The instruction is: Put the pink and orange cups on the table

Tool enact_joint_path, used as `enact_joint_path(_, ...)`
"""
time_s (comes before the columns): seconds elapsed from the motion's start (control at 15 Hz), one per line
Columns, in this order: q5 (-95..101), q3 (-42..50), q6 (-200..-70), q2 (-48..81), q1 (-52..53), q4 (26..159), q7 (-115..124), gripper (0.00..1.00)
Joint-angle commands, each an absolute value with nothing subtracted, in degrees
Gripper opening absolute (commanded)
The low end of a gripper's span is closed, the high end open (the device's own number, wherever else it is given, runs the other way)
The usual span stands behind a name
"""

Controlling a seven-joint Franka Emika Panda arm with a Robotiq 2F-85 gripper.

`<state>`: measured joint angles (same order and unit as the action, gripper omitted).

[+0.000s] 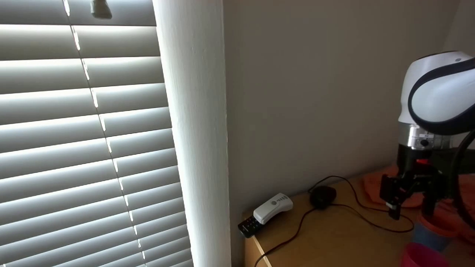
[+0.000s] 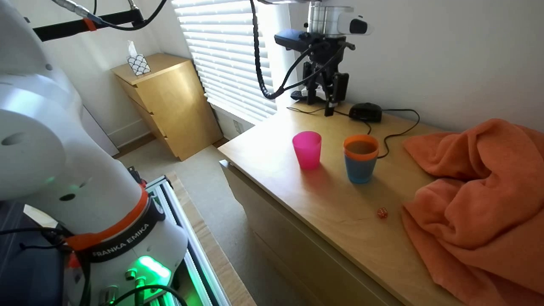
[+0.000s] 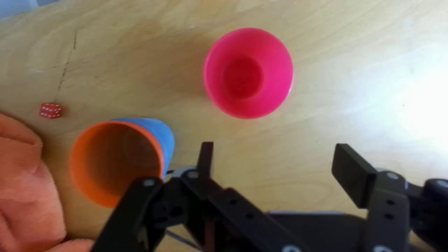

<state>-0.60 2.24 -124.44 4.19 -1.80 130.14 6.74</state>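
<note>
1. Location: bright pink, tapered, plastic-looking cup (image 2: 309,155) upright on the pale wooden tabletop (image 2: 340,212). Orange, round-rimmed, plastic-looking cup (image 2: 361,156) upright, apparently nested in a blue, tapered, plastic-looking cup (image 2: 360,172); only its upper band shows. Stack stands near the pink cup, not touching.
2. Pincer: black, 2-fingered gripper (image 3: 274,164) spread wide, nothing between its fingers, above the tabletop and apart from all 3 cups.
3. Handling (est.): cups light, thin-walled, springy; hard to break, easy to squash oval; smooth sides may slip.
4. Hold, pink: pinch the wall, 1 finger inside the rim, 1 outside. Hold, orange: exposed band only, then straight up; a tight nest could bring the blue cup along.
5. Contents: pink cup, bare floor in wrist view, nothing seen inside. Orange cup, interior shaded, no contents made out. Blue cup holds the orange cup; anything below that is hidden.
6. Status (judged): pink already on tabletop; orange needs un-nesting first.
</note>
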Motion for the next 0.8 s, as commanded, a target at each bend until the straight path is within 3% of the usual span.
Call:
enact_joint_path(0.0,1.61,4.9,-125.46,0.75,-4.37,130.84,5.86,1.0)
enact_joint_path(0.73,-1.01,7.37,-126.58,7.68,-7.25,127.8,4.74,1.0)
